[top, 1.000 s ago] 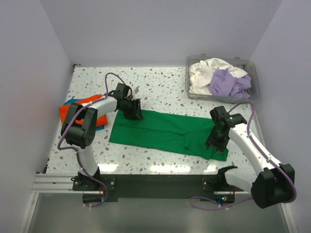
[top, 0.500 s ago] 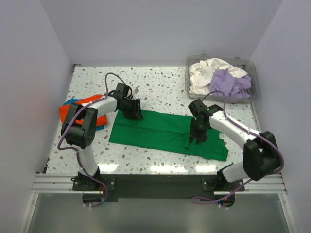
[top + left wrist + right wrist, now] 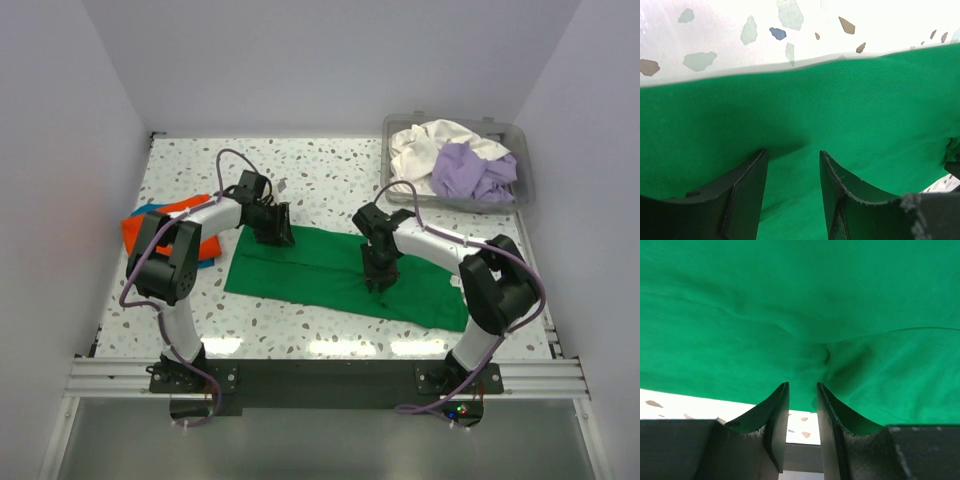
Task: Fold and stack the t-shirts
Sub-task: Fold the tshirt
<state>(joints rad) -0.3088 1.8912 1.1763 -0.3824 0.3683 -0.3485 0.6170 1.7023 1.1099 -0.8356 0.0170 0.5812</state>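
Terrazzo table point(image 3: 330, 170): one green t-shirt point(image 3: 320, 270) lies spread flat across its near middle, partly folded lengthwise.

Clear bin point(image 3: 525, 195): beyond the green t-shirt's right end, holding a crumpled white t-shirt point(image 3: 425, 150) and a lavender t-shirt point(image 3: 470, 170).

Orange t-shirt point(image 3: 140, 225): left of the green t-shirt, lying over a blue one point(image 3: 205, 262).

Left gripper point(image 3: 792, 160): at the green t-shirt's far left edge, jaws apart, tips down on the cloth.

Right gripper point(image 3: 802, 390): over the green t-shirt's middle, jaws narrowly apart, cloth puckered at the tips; a pinch cannot be confirmed.

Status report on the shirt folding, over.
Left gripper open, at far edge of green shirt. Right gripper at its middle, jaws narrow, grip unclear. Nothing blocking.
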